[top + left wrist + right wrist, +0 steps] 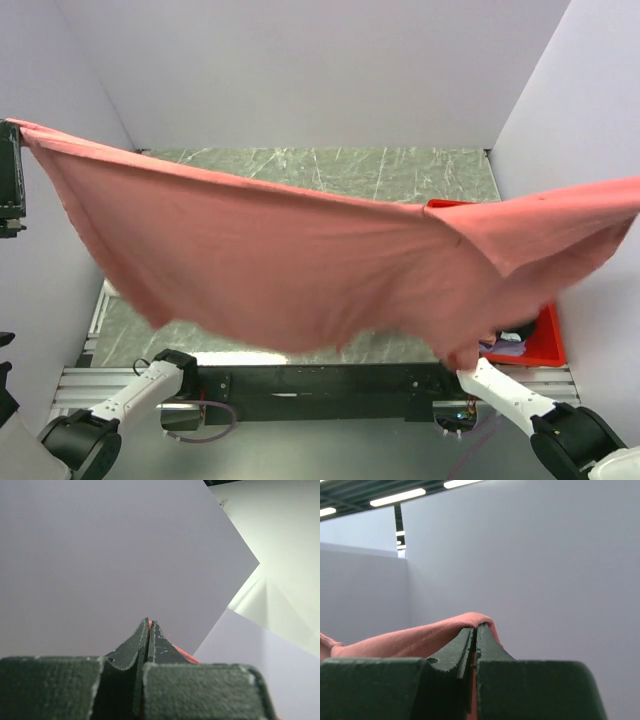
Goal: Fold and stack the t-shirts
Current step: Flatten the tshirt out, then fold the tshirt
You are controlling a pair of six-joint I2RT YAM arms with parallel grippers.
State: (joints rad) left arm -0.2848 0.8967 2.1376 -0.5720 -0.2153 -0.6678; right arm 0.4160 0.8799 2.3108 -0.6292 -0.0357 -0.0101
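A large dusty red t-shirt (300,260) hangs spread in the air across the whole top view, sagging in the middle over the table. My left gripper (14,135) holds its upper left corner high by the left wall. In the left wrist view the jaws (149,626) are shut, with a thin strip of the red t-shirt (182,652) pinched between them. My right gripper (476,628) is shut on the opposite end of the red t-shirt (410,640), which drapes over its tips. That gripper lies beyond the right edge of the top view.
A green marbled table (330,165) lies below, enclosed by pale walls on three sides. A bright red plastic tray (548,335) stands at the right, mostly hidden by the hanging shirt, with some pale and dark cloth (508,345) showing in it. Both arm bases sit at the near edge.
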